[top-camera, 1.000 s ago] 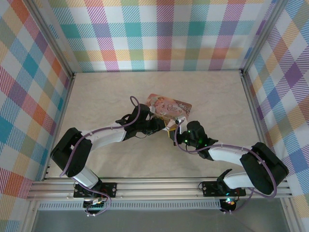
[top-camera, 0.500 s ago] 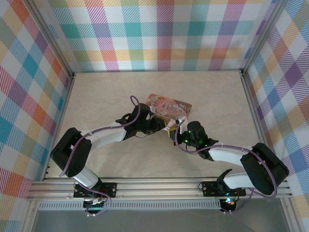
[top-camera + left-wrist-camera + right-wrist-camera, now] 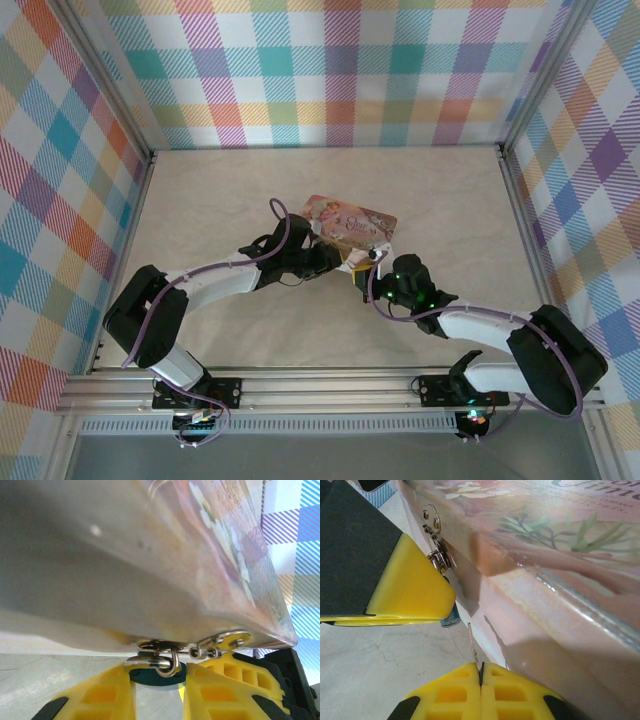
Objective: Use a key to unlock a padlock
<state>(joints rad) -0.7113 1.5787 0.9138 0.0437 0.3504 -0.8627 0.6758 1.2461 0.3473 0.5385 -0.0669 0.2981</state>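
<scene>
Padlock (image 3: 156, 675) hangs from the hasp (image 3: 225, 641) on the tin's (image 3: 350, 218) near edge, mid-table, clamped in the narrow-set left gripper (image 3: 159, 687); the right gripper (image 3: 481, 690), pinched shut on the key (image 3: 474, 647), should square the tip to the keyway before pushing.

Left wrist view: tin (image 3: 125, 555) is blurred and cut off at top & left edge. Padlock (image 3: 150, 675) body is mostly behind its shackle (image 3: 172, 666) and the hasp (image 3: 225, 641). Right wrist view: padlock nearly all behind a left finger (image 3: 410, 580); key (image 3: 473, 647) is edge-on, its head hidden betw. the right pads (image 3: 455, 692). Top view: padlock too small to tell, betw. left gripper (image 3: 335, 257) & right gripper (image 3: 370, 262).
</scene>
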